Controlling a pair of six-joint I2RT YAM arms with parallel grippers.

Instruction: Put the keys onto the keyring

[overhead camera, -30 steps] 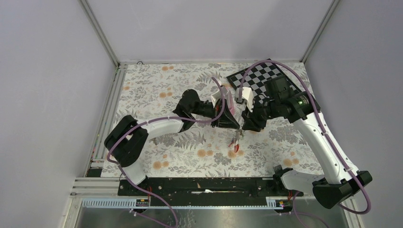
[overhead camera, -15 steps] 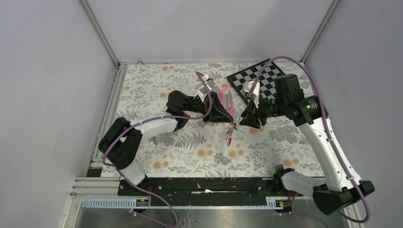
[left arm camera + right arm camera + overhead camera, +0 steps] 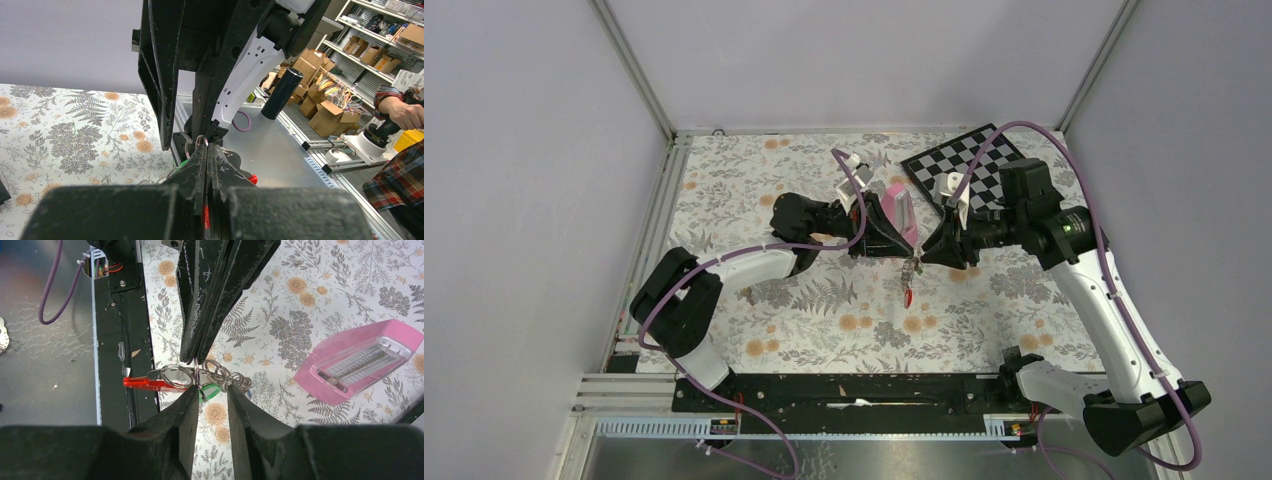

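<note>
Lately changed: against a second ago, the left gripper [image 3: 904,255] and right gripper [image 3: 929,257] have drawn their meeting point a little left and far. This uncovers more of the pink metronome [image 3: 901,212], and the keyring [image 3: 910,282] hangs higher above the table [image 3: 744,190]. Over the last half second, next to nothing moved.
Meaning for task: judged, the arms have settled tip to tip for threading; the step is in hand, not finished.
Keyring: mid-table, hanging between the two tips, just near of the metronome. Its red bar is lowest, with wire rings and a green tag [image 3: 210,391] above. Single keys cannot be told apart in the tangle.
Left gripper: pinched tight on the keyring's wire rings; one ring pokes out past its tips.
Right gripper: fingers narrowly parted, straddling the green tag; no firm clamp is evident.
Containers: none on the table. Cardboard boxes [image 3: 306,67] sit on shelves beyond it; contents not legible.
Other: checkerboard [image 3: 969,168] at the far right corner.
</note>
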